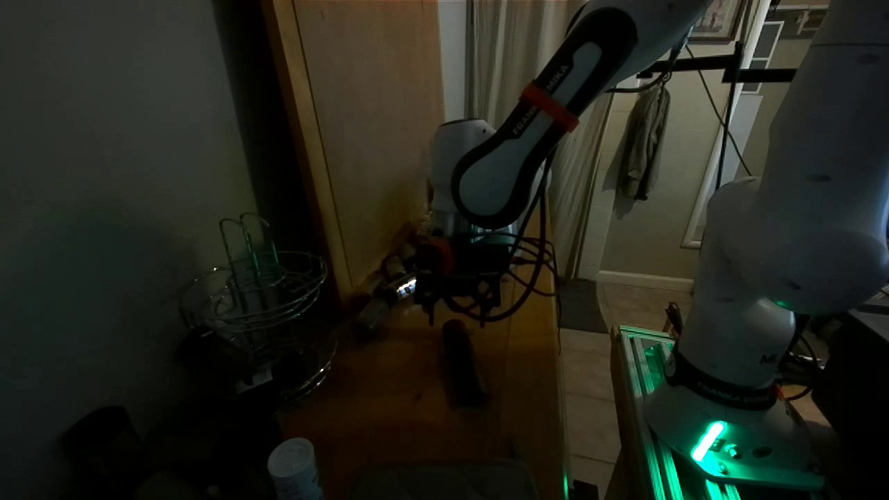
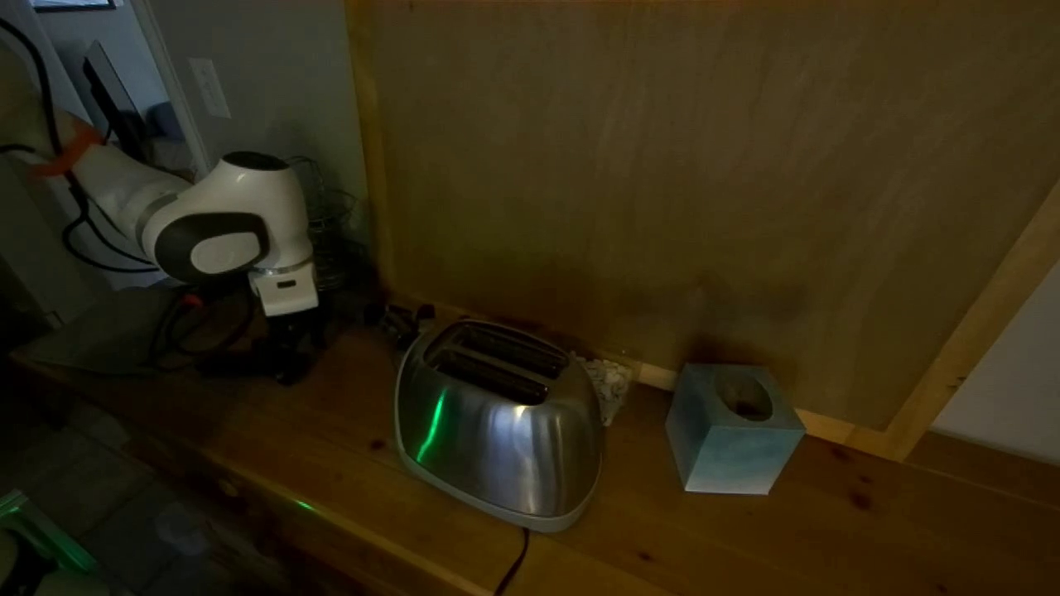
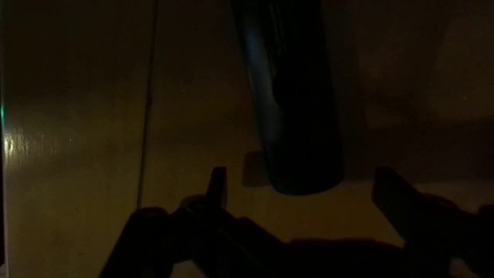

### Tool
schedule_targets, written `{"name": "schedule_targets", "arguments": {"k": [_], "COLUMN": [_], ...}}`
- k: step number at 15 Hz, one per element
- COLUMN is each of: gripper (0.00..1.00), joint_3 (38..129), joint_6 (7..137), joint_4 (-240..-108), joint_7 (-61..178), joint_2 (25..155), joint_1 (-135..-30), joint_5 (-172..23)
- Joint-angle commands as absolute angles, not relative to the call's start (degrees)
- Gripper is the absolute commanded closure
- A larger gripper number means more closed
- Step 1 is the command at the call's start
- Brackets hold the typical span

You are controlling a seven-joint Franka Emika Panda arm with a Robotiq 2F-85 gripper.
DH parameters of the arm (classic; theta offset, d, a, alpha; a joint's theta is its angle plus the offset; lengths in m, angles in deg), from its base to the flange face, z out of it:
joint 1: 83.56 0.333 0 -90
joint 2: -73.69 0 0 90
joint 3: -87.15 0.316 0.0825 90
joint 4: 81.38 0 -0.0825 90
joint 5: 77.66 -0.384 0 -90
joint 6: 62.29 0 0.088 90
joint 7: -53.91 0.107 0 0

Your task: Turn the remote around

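Note:
The remote is a dark, elongated bar lying on the wooden table in an exterior view. In the wrist view the remote runs from the top edge down to a rounded near end, tilted slightly. My gripper is above the table, over the remote's far end in that exterior view. In the wrist view the gripper has its fingers wide apart, one on each side of the remote's near end, with gaps on both sides. The gripper holds nothing. The gripper is dark in an exterior view, where I cannot make out the remote.
A wire rack stands by the wall, with a white container and a dark mat nearer the camera. A steel toaster with a cord and a blue tissue box stand along the table. A wooden panel rises behind.

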State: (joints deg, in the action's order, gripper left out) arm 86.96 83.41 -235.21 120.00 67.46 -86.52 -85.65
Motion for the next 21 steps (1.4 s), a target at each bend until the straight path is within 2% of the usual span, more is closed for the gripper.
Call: {"name": "schedule_targets", "arguments": {"k": [1,7,21], "gripper": [0.34,0.75,0.76], "joint_3": [87.3,87.4,91.1], "joint_6": [83.9,83.7,76.0], "joint_4": [-234.6,-234.7,-237.7], "joint_7": [117.7,117.8,125.0], "joint_2": [68.5,68.1,55.2], "joint_1": [-85.9,-86.0,-85.6], "joint_5": [-86.5,-86.0,-85.2]}}
